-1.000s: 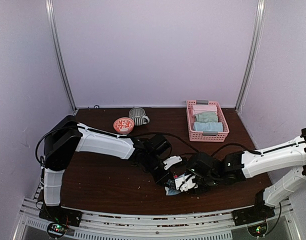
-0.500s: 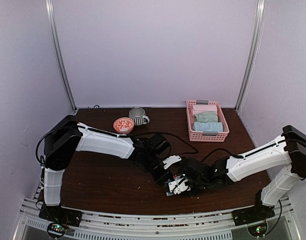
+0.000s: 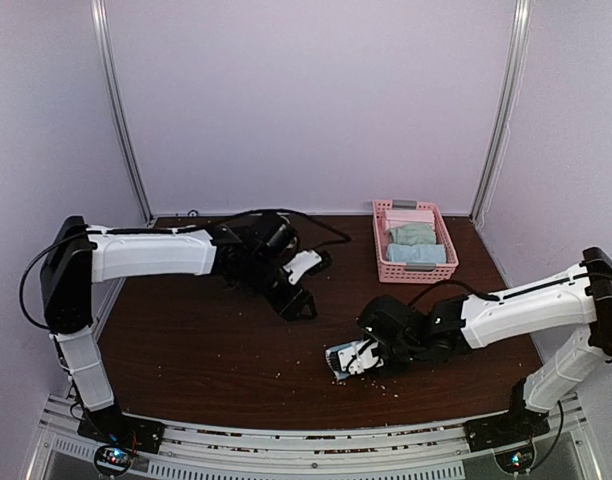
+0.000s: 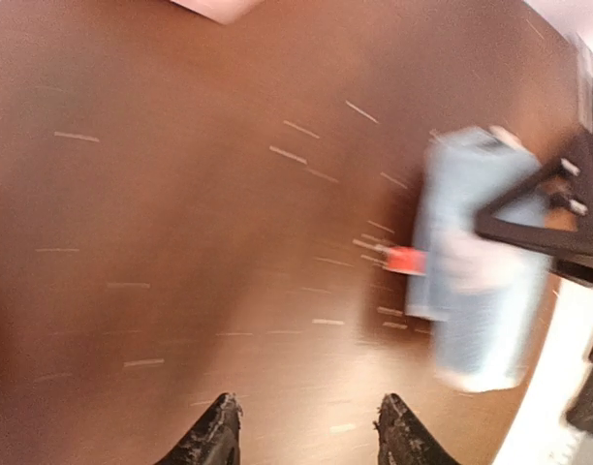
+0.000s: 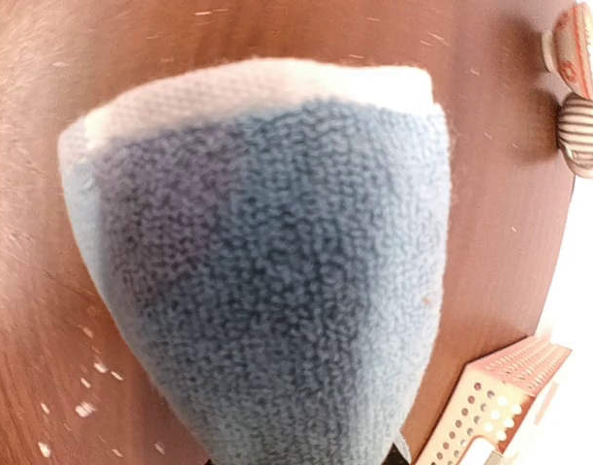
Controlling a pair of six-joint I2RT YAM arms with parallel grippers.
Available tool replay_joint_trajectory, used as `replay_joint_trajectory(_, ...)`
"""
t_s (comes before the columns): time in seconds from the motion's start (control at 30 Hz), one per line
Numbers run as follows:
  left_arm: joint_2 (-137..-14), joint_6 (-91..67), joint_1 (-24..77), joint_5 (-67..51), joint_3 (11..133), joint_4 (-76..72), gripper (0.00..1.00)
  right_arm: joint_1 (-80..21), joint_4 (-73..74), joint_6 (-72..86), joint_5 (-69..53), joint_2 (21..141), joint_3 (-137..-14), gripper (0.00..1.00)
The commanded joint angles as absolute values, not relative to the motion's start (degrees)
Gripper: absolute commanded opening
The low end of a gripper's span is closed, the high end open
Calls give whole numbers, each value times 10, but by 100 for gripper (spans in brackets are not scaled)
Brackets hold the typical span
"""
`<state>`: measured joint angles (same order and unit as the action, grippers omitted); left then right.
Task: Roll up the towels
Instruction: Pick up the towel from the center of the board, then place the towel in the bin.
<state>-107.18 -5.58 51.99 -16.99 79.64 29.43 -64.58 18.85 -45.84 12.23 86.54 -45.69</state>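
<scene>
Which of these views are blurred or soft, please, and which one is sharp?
Left wrist: motion blur smears the rolled towel and streaks specks across the table. Right wrist: the towel fills the frame, its nap fairly sharp, edges soft. Top external: sharp and evenly lit.

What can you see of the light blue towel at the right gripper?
The light blue towel is soft looped terry, rolled into a short bundle with a white strip along one end. It lies on the dark table near the front edge, apart from the pink basket. The right gripper is closed on it. One black finger crosses the roll in the left wrist view, where a blurred red-orange mark shows beside it.
</scene>
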Motion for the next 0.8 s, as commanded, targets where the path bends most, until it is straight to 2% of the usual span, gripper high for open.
replay_joint_trajectory(0.0,-1006,-17,483,-16,829,308,49,-591,267,-481,107,839,-515,9)
replay_joint_trajectory(0.2,-968,26,480,51,800,256,49,-467,313,-540,101,845,-601,9)
replay_joint_trajectory(0.43,-935,48,477,76,742,198,49,-307,362,-595,93,910,-775,8)
replay_joint_trajectory(0.77,-916,49,473,63,707,176,49,-197,405,-611,73,1048,-918,8)
